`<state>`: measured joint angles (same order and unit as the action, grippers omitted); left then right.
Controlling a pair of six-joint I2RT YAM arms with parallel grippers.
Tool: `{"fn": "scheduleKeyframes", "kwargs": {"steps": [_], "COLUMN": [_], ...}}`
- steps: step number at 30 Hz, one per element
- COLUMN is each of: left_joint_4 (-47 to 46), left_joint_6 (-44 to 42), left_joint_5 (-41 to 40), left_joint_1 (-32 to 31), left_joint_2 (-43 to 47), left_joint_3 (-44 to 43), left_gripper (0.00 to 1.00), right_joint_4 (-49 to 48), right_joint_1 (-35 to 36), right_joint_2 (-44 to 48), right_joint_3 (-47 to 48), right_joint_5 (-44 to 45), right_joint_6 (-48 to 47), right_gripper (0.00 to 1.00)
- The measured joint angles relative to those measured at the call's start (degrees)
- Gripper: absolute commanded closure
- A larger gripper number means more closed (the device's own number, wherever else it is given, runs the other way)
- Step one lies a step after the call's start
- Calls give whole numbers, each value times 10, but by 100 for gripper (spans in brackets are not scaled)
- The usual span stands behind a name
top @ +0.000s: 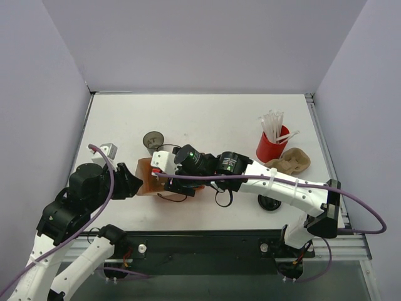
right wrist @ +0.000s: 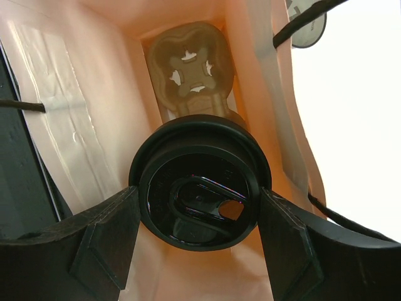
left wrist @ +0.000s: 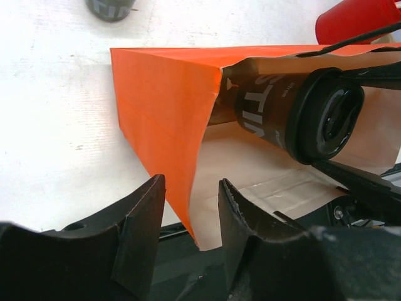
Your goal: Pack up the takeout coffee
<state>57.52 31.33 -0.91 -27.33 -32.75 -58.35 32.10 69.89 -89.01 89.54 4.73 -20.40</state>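
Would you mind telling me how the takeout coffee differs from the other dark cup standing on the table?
The takeout coffee wears a black lid; the other cup is open-topped. The takeout coffee is held tilted in the mouth of the orange bag; the other cup stands upright on the table. The right gripper clamps the takeout coffee; nothing touches the other cup. Both are dark with pale lettering.

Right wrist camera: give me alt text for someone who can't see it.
The right gripper clamps the black lid of the takeout coffee, holding the cup inside a pale orange paper bag. Beyond the cup, a brown pulp tray lies at the bag's far end.
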Motion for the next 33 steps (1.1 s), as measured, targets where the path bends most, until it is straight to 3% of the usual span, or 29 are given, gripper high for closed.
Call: {"fn": "scheduleKeyframes", "kwargs": {"steps": [3,6,11,13,24,33], "left_joint_4": [9,10,-5,-24,-231,-266], "left_joint_6": [0,0,-12,-21,-113,-158], "left_joint_5": [-10,-21,-24,-19,73,107], "left_joint_1": [0,0,0,0,0,0], "left_joint_2": [3,3,5,12,101,112], "left_joint_3": [0,0,9,22,173,195], "left_gripper": [53,63,94,100,100,100], "right_joint_4": [-1,-2,-2,-3,-64,-131], "right_joint_1": [0,0,0,0,-13,-20], "right_joint_2": [0,0,0,0,2,14], "right_joint_3": [-1,-1,-1,-1,-43,-170], "right_joint_5": [-1,-2,-3,-3,-6,11], "right_joint_6": [5,9,8,3,-105,-170], "right_gripper": [50,50,51,51,50,50]}}
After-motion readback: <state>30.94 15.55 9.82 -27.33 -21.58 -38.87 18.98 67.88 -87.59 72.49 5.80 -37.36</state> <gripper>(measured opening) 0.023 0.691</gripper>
